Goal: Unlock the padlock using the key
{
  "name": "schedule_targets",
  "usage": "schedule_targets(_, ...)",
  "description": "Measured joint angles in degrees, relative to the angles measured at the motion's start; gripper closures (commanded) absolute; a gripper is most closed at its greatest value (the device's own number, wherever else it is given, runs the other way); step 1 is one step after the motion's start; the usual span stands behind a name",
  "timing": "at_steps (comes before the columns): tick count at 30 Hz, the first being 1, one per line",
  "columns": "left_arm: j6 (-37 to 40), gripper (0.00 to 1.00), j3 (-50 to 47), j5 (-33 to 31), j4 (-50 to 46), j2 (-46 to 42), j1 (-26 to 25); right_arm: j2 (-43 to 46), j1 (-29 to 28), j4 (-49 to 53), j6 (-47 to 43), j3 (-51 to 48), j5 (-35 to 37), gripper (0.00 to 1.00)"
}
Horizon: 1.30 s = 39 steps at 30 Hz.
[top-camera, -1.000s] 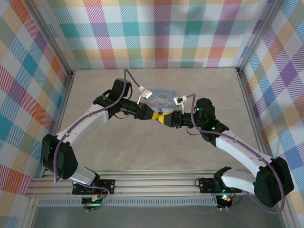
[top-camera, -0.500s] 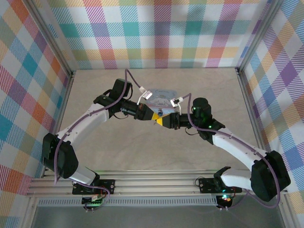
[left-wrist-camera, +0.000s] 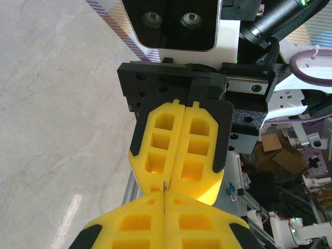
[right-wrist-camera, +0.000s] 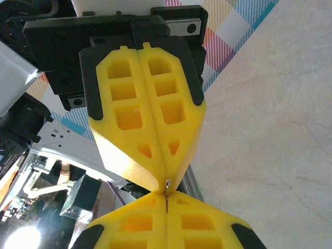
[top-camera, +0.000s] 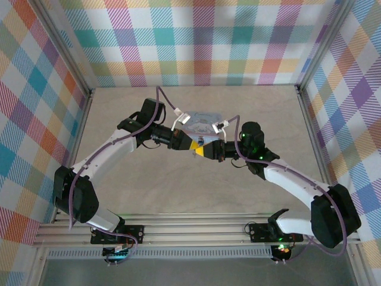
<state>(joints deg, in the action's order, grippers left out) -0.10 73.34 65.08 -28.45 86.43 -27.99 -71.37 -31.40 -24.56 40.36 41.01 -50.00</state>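
My left gripper (top-camera: 197, 147) and right gripper (top-camera: 202, 149) meet tip to tip above the middle of the table, both with yellow fingers pressed shut. A thin sliver of metal, apparently the key (left-wrist-camera: 165, 184), bridges the two sets of tips. In the left wrist view it rises from the seam of my left gripper (left-wrist-camera: 164, 195) into the right gripper's fingers (left-wrist-camera: 155, 155). In the right wrist view the key (right-wrist-camera: 167, 183) sits where my right gripper (right-wrist-camera: 167, 198) touches the left one's fingers (right-wrist-camera: 129, 150). The padlock is hidden.
A pale blue printed tin box (top-camera: 199, 121) lies on the table just behind the joined grippers. Bare tabletop (top-camera: 196, 190) stretches in front of them. Checked walls close in the back and both sides, and a metal rail (top-camera: 196, 229) runs along the near edge.
The right arm has slid left toward the left gripper, and its jaws have shut against the left gripper's tips. The left arm has stayed put.
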Motion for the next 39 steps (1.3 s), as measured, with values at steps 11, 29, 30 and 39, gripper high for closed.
schedule_targets(11, -11.3, 0.63, -5.9, -0.2, 13.9, -2.4, 2.0, 0.2, 0.1, -3.6, 0.5, -3.0, 4.6, 1.0)
schedule_targets(29, -21.4, 0.64, -15.1, 0.6, 27.3, -7.8, 3.4, 0.2, 0.3, -8.5, 2.8, -3.5, 4.3, 1.0)
schedule_targets(30, -21.4, 0.66, -15.1, 0.9, 27.3, -7.7, 3.3, 0.2, 0.3, -8.7, 2.8, -3.5, 4.3, 1.0)
schedule_targets(39, -19.5, 0.71, -15.1, 2.6, 25.4, -6.5, 2.4, 0.2, 0.3, -8.9, 3.3, -3.5, 3.8, 1.0)
